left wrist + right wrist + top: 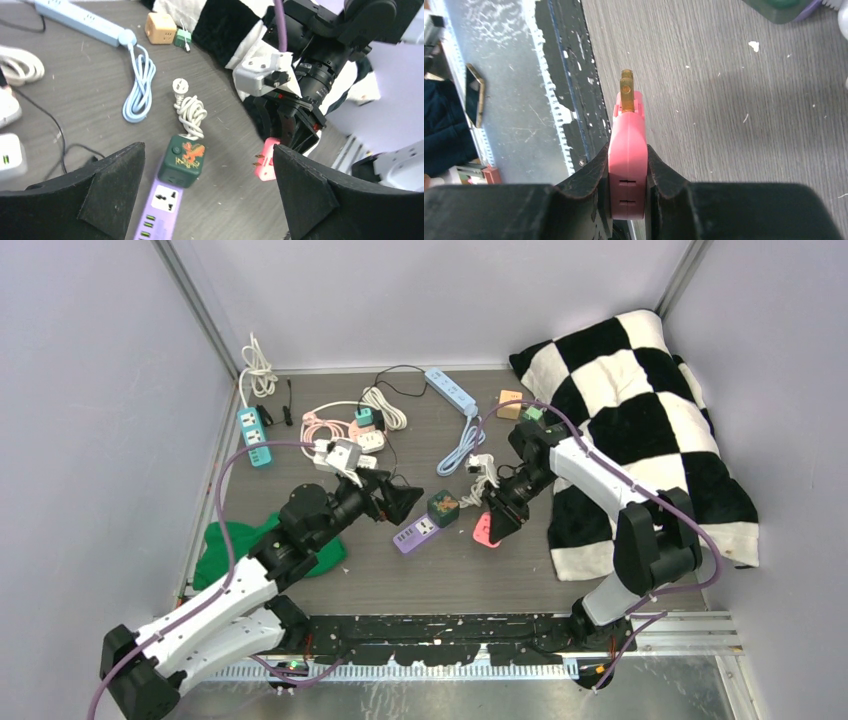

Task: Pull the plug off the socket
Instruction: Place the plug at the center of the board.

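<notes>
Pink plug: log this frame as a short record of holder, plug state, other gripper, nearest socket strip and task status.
plug: pink plug, brass prongs bare, in no socket
holder: right gripper, shut on the plug's body
other arm: left gripper, open, holding nothing
nearest strip: purple power strip, with a green cube adapter at one end
task status: plug appears already free of any socket

A: What carries everything?
B: A dark wood-grain table (pixel 440 575).
A: And on it?
B: Checkered cushion (pixel 640 420) at right, purple power strip (pixel 418 534) at centre, blue power strip (pixel 450 390) top centre, teal power strip (pixel 253 434) upper left, green flat thing (pixel 215 548) lower left.
</notes>
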Robot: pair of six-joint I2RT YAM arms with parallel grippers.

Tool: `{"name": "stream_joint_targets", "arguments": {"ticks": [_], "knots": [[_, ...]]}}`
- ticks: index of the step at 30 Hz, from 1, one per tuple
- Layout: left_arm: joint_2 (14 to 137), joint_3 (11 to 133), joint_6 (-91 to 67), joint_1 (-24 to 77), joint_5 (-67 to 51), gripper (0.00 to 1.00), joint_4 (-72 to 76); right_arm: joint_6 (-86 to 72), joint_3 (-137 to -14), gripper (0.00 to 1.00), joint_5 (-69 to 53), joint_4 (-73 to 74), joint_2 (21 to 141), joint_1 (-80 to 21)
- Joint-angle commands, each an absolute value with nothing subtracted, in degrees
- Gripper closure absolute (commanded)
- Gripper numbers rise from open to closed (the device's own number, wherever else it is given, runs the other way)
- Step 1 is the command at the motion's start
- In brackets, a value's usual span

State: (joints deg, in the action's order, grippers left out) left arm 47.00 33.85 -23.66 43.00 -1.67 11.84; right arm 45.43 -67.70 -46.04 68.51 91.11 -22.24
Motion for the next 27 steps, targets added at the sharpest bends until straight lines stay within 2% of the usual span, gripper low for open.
{"name": "stream_joint_targets", "arguments": {"ticks": [1, 7, 16, 27], "knots": [[43.5, 33.2, -41.2, 42.7, 2.9, 0.0, 2.9, 46.8, -70.9, 0.98, -53.6, 71.4, 88.5, -20.7], [45.5, 30.6, -51.9, 43.7, -2.5, 0.0, 11.3, 45.3, -71.6, 0.98, -58.3, 71.4, 88.0, -19.1], [54.0, 28.2, -55.1, 49.4, -0.8, 0.02, 26.1, 42.2, -70.9, 0.98, -63.3, 69.9, 87.4, -17.9], [62.2, 30.0, -58.4, 51.7, -2.7, 0.05, 31.0, 39.6, -71.0, 0.99, -67.3, 69.6, 89.5, -17.7]]}}
